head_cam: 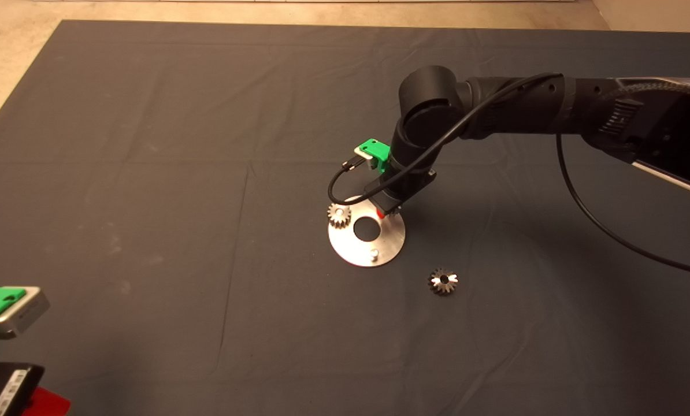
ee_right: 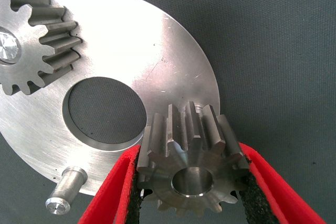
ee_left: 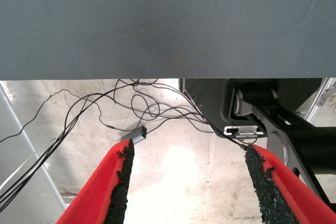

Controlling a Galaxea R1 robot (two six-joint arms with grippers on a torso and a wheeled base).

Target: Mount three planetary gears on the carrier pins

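right gripper [ee_right: 191, 182] clamped on a planetary gear [ee_right: 191, 169] over disc [head_cam: 388, 242] | seated gear [head_cam: 339, 215] left pin | loose gear [head_cam: 442, 281] right | left gripper [ee_left: 186, 182] parked near-left, fingers apart

Right arm reaching to mid-mat, left arm parked.
The right gripper [ee_right: 191, 182] points down, fingers clamped on a gear [ee_right: 191, 169]; the left gripper [ee_left: 186, 182] waits open at the near-left corner.
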